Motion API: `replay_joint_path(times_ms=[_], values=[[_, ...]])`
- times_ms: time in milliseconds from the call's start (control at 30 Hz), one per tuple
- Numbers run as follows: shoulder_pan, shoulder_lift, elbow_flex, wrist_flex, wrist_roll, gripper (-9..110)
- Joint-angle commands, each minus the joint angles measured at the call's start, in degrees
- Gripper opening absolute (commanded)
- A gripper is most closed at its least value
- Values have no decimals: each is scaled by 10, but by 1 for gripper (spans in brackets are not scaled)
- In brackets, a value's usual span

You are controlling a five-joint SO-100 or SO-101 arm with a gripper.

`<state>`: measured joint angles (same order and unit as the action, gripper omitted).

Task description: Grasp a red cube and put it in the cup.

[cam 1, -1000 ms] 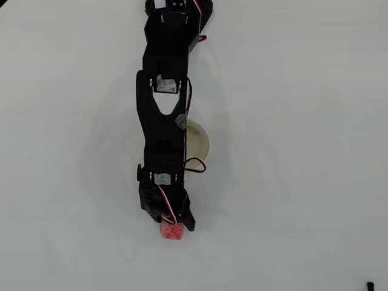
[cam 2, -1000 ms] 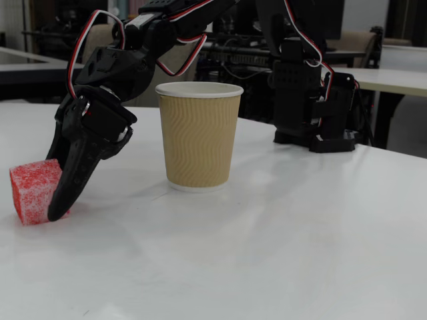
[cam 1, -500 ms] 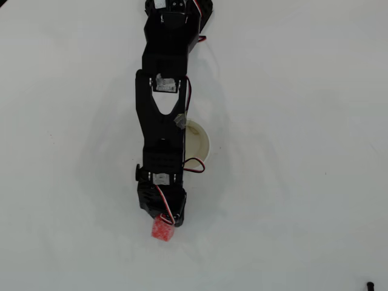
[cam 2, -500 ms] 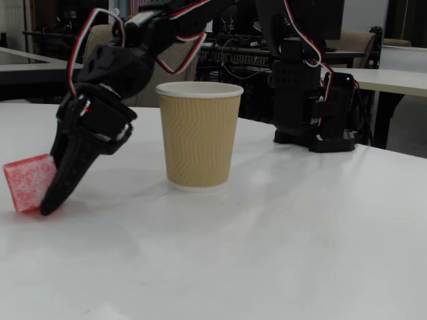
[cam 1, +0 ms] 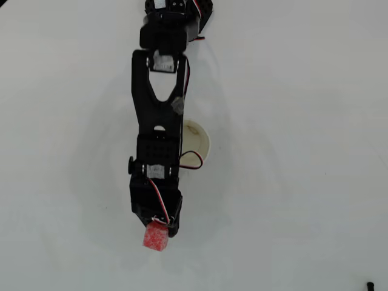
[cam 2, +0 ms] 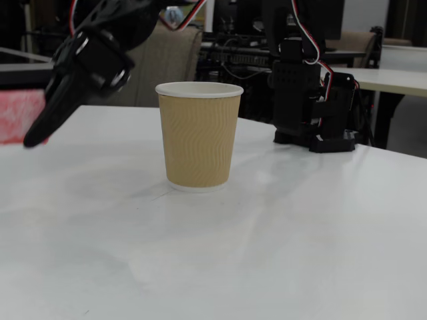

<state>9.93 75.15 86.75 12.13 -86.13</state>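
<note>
Since the earlier frames we have lifted the red cube (cam 2: 20, 117) clear of the worktop (cam 2: 267, 233): in the fixed view it was resting on the surface a second ago and now hangs in the air at the left edge, roughly level with the upper half of the cup (cam 2: 199, 137). In the overhead view the arm has also drawn slightly to the left, carrying the cube (cam 1: 156, 236) with it.

Nearest the fixed camera the worktop is bare. Next comes the cube, pinched at the tip of the jaws (cam 1: 159, 229), which are closed onto it; only 1 dark finger shows clearly in the fixed view, crossing the cube's right side. Behind that stands the cup, upright and apart from the arm, and farthest back the arm's base (cam 2: 310, 100).

The grip looks shallow to us: part of the cube sticks out past the fingertips, so a quick swing could let it twist out. In the overhead view the arm covers the cup's left rim (cam 1: 197, 144), so we also risk a link knocking the cup over.
</note>
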Motion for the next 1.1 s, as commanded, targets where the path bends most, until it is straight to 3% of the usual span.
replay_joint_path(times_ms=[0, 400, 1067], values=[[4, 138, 38, -4, 4, 11], [-19, 359, 228, 0, 10, 11], [-49, 587, 425, 18, 10, 11]])
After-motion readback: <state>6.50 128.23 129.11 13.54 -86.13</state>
